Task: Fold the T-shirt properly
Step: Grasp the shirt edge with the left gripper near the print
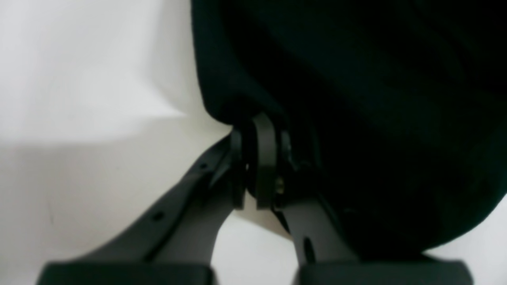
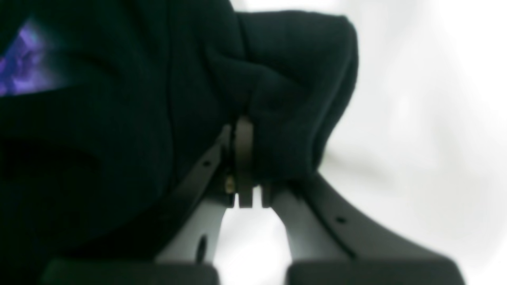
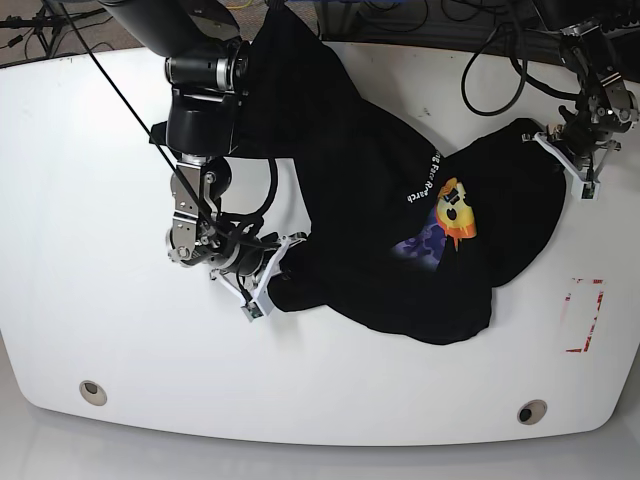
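The black T-shirt [image 3: 370,180] lies crumpled across the white table [image 3: 90,200], with its yellow emoji face [image 3: 457,212], purple graphic [image 3: 425,242] and white lettering [image 3: 427,175] facing up. My right gripper [image 3: 274,272] is shut on a bunched edge of the shirt at its lower left. In the right wrist view the gripper [image 2: 243,124] pinches black cloth [image 2: 119,158], with the purple graphic [image 2: 23,67] at the far left. My left gripper [image 3: 562,150] is shut on the shirt's right edge. In the left wrist view the gripper [image 1: 257,124] pinches dark cloth [image 1: 376,118].
A red rectangle mark [image 3: 583,315] is on the table at the right. Two round fittings [image 3: 92,390] [image 3: 531,411] sit near the front edge. Cables [image 3: 490,60] trail at the back. The right arm's body [image 3: 200,100] stands over the shirt's upper left.
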Robot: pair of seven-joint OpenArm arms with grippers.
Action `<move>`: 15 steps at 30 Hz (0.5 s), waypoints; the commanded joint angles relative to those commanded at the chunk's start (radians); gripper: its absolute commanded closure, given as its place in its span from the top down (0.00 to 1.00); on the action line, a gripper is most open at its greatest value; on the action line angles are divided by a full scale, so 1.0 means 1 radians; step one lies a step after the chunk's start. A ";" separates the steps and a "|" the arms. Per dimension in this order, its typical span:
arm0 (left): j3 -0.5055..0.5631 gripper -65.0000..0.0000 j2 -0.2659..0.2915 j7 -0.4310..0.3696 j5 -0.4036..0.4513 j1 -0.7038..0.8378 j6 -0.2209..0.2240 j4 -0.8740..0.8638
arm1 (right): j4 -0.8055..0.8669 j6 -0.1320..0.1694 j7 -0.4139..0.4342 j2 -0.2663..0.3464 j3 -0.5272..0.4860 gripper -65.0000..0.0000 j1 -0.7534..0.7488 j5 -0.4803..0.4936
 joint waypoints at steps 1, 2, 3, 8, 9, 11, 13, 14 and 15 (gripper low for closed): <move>0.000 0.00 0.000 0.003 0.000 -0.003 0.000 0.023 | 0.032 0.000 -0.009 0.000 0.000 0.00 -0.008 0.000; 0.000 0.00 0.000 0.003 0.000 -0.003 0.000 0.038 | 0.049 0.000 -0.014 0.000 0.000 0.00 -0.011 -0.002; 0.000 0.00 0.000 0.003 0.000 -0.003 0.000 0.063 | 0.074 0.000 -0.025 0.000 0.000 0.00 -0.014 -0.002; 0.008 0.00 -0.002 0.003 0.002 -0.011 0.005 0.152 | 0.176 0.000 -0.075 0.017 -0.002 0.00 -0.018 -0.002; 0.009 0.00 -0.002 0.003 0.002 -0.018 0.005 0.160 | 0.190 0.000 -0.080 0.018 -0.002 0.00 -0.017 -0.002; 0.026 0.00 -0.003 0.003 0.003 -0.052 0.006 0.167 | 0.218 -0.001 -0.091 0.021 -0.002 0.00 -0.012 -0.002; 0.046 0.00 -0.005 0.003 0.014 -0.087 0.008 0.166 | 0.252 -0.002 -0.101 0.035 -0.002 0.00 0.003 -0.002; 0.049 0.00 -0.005 0.003 0.020 -0.097 0.008 0.169 | 0.259 -0.002 -0.107 0.040 -0.002 0.00 0.008 -0.002; 0.057 0.00 -0.005 0.003 0.043 -0.115 0.008 0.173 | 0.276 -0.002 -0.123 0.051 -0.002 0.00 0.018 -0.002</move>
